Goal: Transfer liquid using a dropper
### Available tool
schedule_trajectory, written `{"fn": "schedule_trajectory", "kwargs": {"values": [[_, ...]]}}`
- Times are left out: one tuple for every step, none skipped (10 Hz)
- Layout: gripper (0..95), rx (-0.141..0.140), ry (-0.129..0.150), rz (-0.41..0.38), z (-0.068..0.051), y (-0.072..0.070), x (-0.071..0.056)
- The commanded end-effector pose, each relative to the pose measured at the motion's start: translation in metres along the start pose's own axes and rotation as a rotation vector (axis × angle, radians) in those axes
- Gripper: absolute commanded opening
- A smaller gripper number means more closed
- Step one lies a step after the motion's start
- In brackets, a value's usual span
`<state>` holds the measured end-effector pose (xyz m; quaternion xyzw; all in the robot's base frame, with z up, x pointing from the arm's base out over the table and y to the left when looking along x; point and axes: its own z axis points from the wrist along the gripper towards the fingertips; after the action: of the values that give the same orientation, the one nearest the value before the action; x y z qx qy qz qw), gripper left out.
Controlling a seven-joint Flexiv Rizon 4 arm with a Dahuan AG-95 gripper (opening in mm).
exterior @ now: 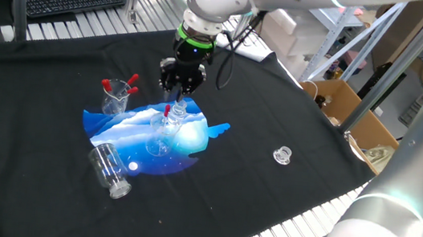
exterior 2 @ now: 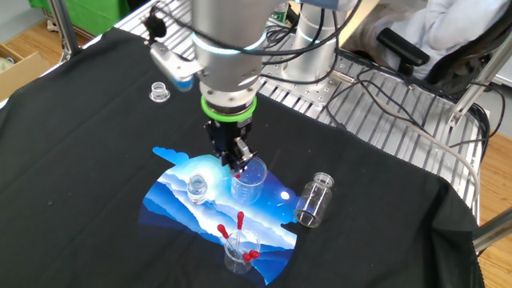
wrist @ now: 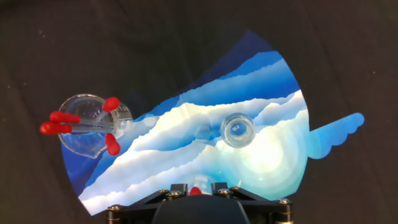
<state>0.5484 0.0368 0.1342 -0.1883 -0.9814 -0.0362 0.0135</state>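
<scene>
At frame centre, the claw (exterior 2: 238, 166) hovers above the dropper's red bulb, tube pointing down into the beaker (exterior 2: 249, 181).

The dropper (exterior: 167, 111), a slender clear tube topped by a small red rubber bulb, stands upright with the bulb uppermost, just below the hand (exterior: 179, 92). In the other fixed view its red bulb (exterior 2: 238, 171) is seen at the rim of a clear beaker (exterior 2: 250, 181). In the hand view only the red bulb (wrist: 195, 191) is visible, between the fingers.
</scene>
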Motion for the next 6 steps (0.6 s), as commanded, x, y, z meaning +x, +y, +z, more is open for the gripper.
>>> {"fn": "schedule_trajectory", "kwargs": {"values": [[38.0, 0.002, 0.002, 0.007, 0.0006, -0.0005, 0.0007], [38.0, 0.001, 0.007, 0.008, 0.0028, -0.0004, 0.0002], [38.0, 0.001, 0.008, 0.009, 0.005, -0.0005, -0.0001], [38.0, -0.001, 0.009, 0.011, 0.0071, -0.0007, -0.0003], [38.0, -0.002, 0.013, 0.012, 0.0095, -0.001, -0.0004], [38.0, -0.003, 0.014, 0.011, 0.0105, -0.0011, -0.0005]]}}
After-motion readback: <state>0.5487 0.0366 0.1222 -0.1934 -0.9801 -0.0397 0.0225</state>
